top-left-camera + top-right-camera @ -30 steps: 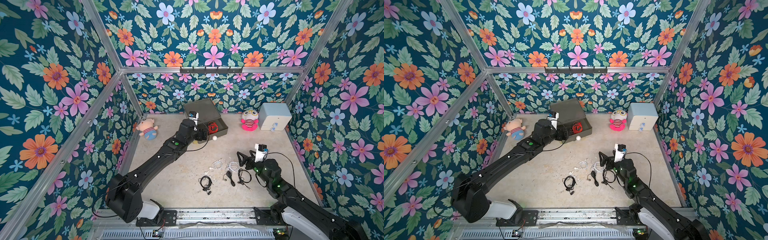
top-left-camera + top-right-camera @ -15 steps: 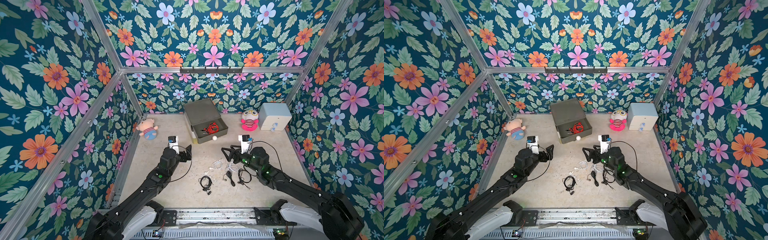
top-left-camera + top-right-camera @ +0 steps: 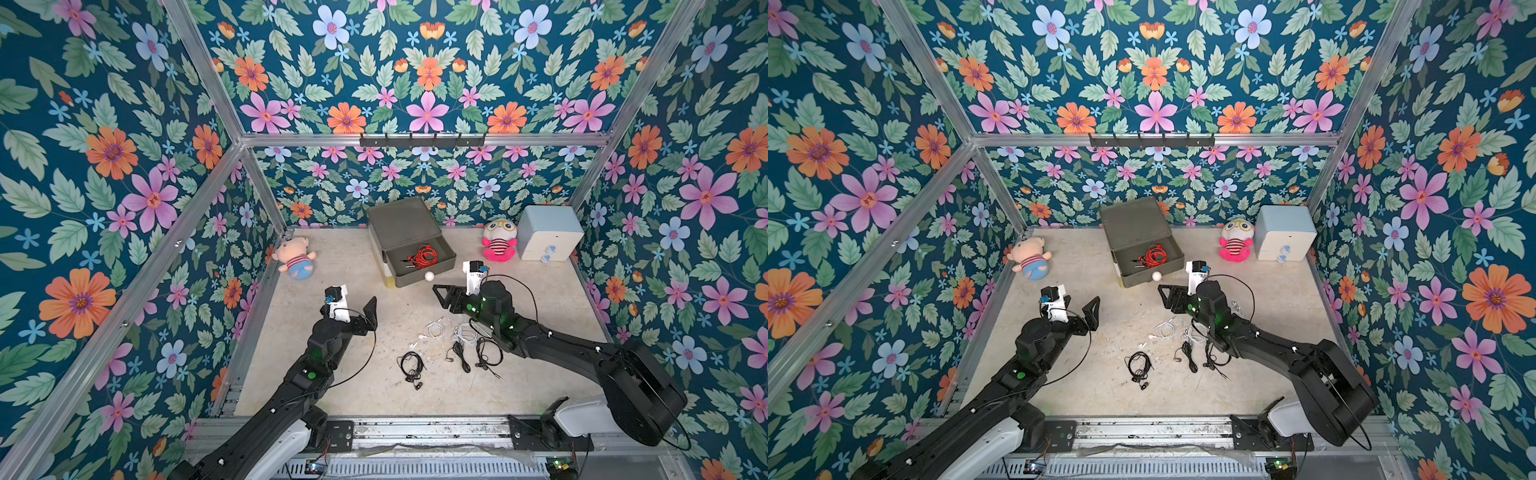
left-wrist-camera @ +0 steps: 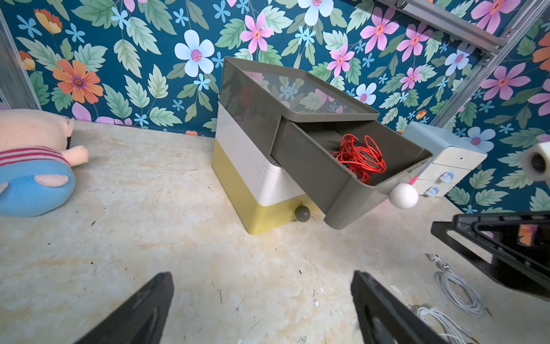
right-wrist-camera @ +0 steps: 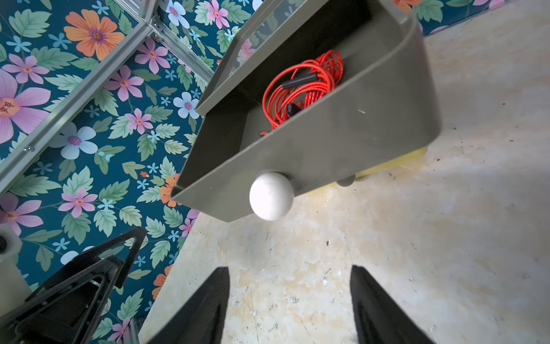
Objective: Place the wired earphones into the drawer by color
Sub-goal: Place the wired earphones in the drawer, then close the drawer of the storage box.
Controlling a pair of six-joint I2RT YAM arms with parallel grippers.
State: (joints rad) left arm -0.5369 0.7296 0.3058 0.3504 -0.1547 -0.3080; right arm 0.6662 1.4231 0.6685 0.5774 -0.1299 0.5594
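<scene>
My right hand (image 5: pixel 290 283) has come up to the white knob (image 5: pixel 271 196) of the open grey drawer (image 5: pixel 327 155), apart but narrowing, and empty. Left hand (image 4: pixel 262 280) withdrawn, wide apart. Red earphones (image 5: pixel 297 89) lie inside. White earphones (image 3: pixel 435 330) and black earphones (image 3: pixel 412 365) remain on the bench (image 3: pixel 353 257). Probably shutting this drawer next.

I see my matte-black left arm (image 3: pixel 291 386) and right arm (image 3: pixel 557 343): white wrist cameras (image 3: pixel 338 305), green lights (image 3: pixel 311 375), looping black cables (image 3: pixel 371 351).

red cord earphones (image 3: pixel 424 255) lying in grey plastic drawer (image 3: pixel 409 279) | white cord coils (image 3: pixel 434 329), black cord coils (image 3: pixel 412 365) lying before it
</scene>
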